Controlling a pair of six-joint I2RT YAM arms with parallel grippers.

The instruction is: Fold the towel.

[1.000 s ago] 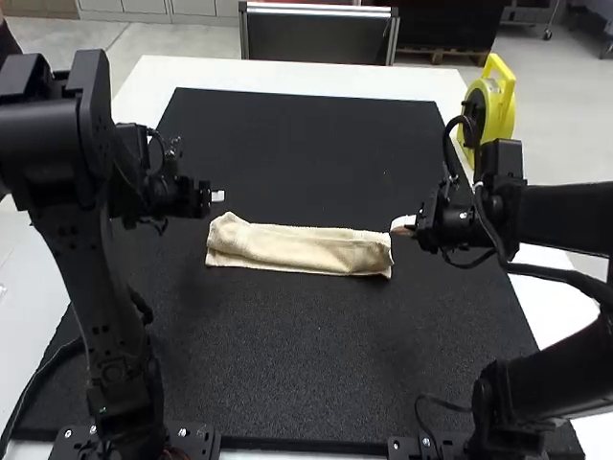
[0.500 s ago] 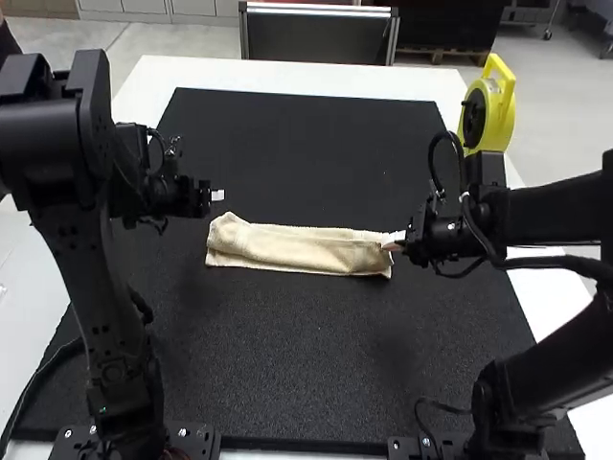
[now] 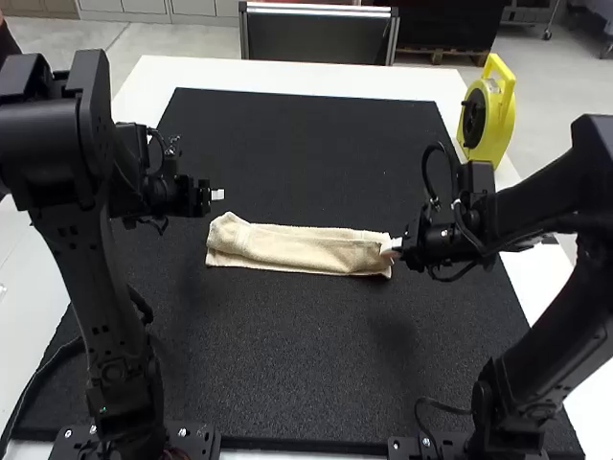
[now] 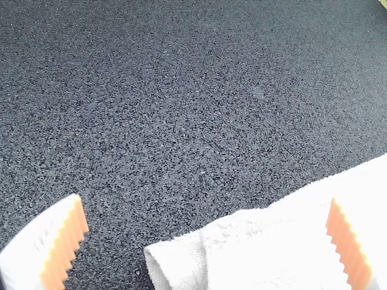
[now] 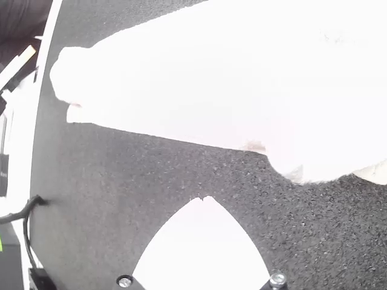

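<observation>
The cream towel (image 3: 302, 250) lies folded into a long narrow strip across the mat, its left end slightly raised. My left gripper (image 3: 217, 195) is just behind and left of that end, holding nothing. In the left wrist view, that gripper (image 4: 205, 211) has its ribbed fingers wide apart, with the towel (image 4: 260, 254) showing between and beyond them. At the strip's right end is my right gripper (image 3: 391, 247), its tips overlapping the cloth from above. In the right wrist view, the right gripper (image 5: 204, 198) has its fingers together beside the towel (image 5: 193, 78); contact cannot be told.
A black mat (image 3: 287, 364) covers most of the white table (image 3: 306, 75). A yellow reel (image 3: 490, 110) stands at the back right edge. Both arms' bases and some cables are at the near edge.
My right gripper has moved down at the towel's right end, and its arm has swung with it. The left arm and the towel look unchanged.
</observation>
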